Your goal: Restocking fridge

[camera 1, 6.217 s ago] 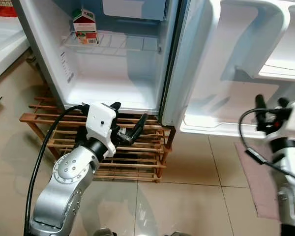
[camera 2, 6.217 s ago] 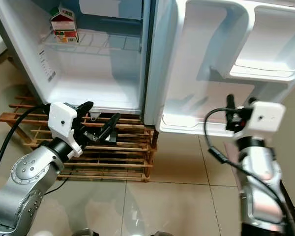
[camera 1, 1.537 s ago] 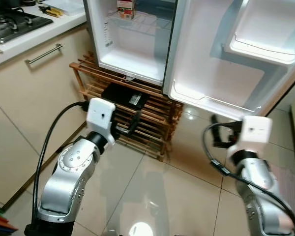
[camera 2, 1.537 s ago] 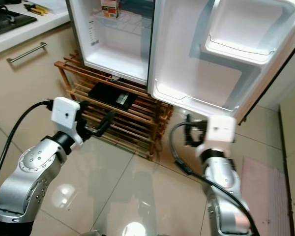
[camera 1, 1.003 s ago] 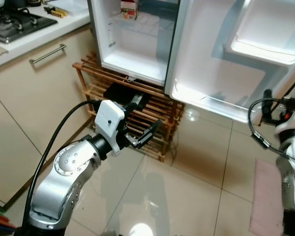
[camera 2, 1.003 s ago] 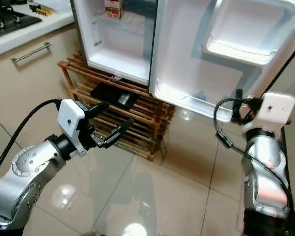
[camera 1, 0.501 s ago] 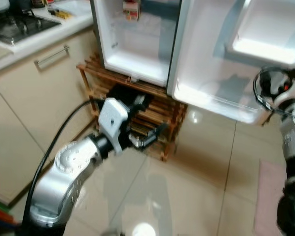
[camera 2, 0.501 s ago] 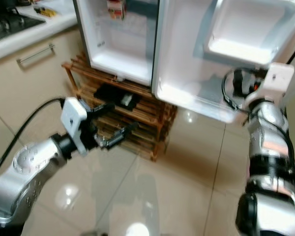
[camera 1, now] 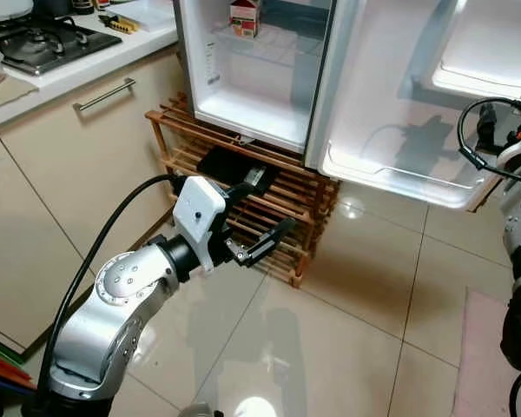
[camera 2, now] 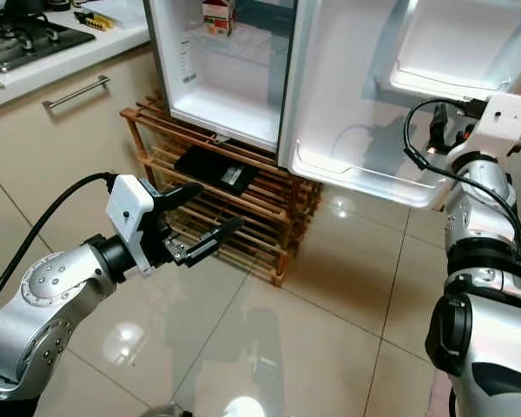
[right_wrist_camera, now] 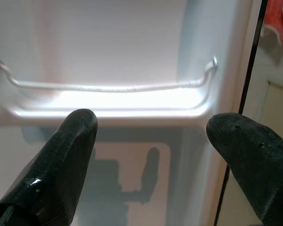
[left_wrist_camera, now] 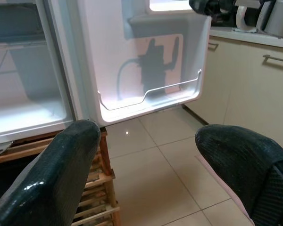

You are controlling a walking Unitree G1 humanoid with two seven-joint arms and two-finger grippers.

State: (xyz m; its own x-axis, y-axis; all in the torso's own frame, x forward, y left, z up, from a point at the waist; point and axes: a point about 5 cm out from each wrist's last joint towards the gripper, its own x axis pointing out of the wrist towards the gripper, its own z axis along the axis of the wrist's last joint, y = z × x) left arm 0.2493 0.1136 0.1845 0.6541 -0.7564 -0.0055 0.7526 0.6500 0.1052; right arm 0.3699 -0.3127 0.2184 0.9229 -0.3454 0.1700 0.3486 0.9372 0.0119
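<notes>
Near the wooden rack (camera 1: 243, 204), the left tool (camera 1: 253, 219) hangs with fingers apart, empty. Far right, the right tool (right_wrist_camera: 151, 155), fingers apart, faces the fridge door (camera 1: 391, 104); a carton (camera 1: 245, 17) sits inside the fridge (camera 1: 200, 61).

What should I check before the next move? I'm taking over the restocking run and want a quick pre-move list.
1. Fridge door open: ok, swung wide.
2. Left gripper free to grasp: ok, fingers apart, holding nothing, over the floor before the wooden rack.
3. Right gripper free: ok, fingers apart, facing the door shelf rail.
4. Item to stock in hand: not ok, both grippers hold nothing.
5. Room on the wire shelf: ok, bare beside the carton.
6. Lower door bin free: ok.
</notes>
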